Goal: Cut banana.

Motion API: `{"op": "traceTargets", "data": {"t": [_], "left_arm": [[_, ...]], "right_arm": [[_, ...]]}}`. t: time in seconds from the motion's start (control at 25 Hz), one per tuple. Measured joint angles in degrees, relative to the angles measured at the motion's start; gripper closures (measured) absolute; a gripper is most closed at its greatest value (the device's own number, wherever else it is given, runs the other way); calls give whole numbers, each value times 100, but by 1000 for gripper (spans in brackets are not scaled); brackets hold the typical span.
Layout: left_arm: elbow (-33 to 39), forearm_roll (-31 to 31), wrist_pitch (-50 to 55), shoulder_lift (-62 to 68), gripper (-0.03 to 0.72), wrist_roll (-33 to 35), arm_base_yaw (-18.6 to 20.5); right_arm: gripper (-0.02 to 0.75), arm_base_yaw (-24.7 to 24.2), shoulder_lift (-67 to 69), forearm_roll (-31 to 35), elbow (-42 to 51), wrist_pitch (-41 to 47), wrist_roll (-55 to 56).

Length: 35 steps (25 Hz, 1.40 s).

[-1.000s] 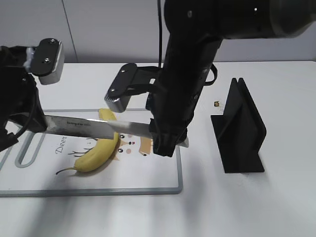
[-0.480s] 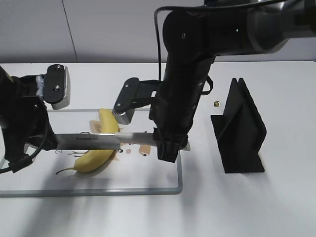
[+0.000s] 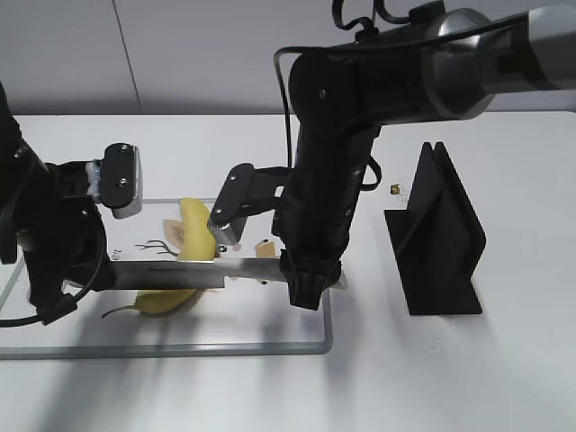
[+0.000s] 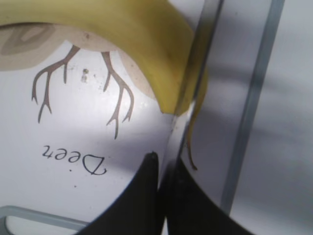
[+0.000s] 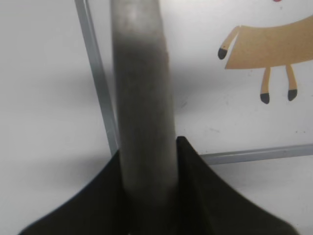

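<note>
Nearest me, the cutting board lies flat on the white desk. On it rests the banana, with the knife laid level across its lower half, blade edge pressing into the peel. The left end effector pinches the blade's tip end, fingers closed on the metal. The right end effector is clamped around the knife's grey handle at the board's right edge. Further right stands a black knife stand, well apart. Behind is a pale wall.
</note>
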Motion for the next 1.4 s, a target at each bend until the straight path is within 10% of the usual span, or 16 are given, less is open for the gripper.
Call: {"op": "traceTargets", "data": {"t": [1.4], "left_arm": [[-80, -41, -349, 694, 679, 39, -7]], "right_arm": [[556, -30, 509, -97, -10, -226, 12]]}}
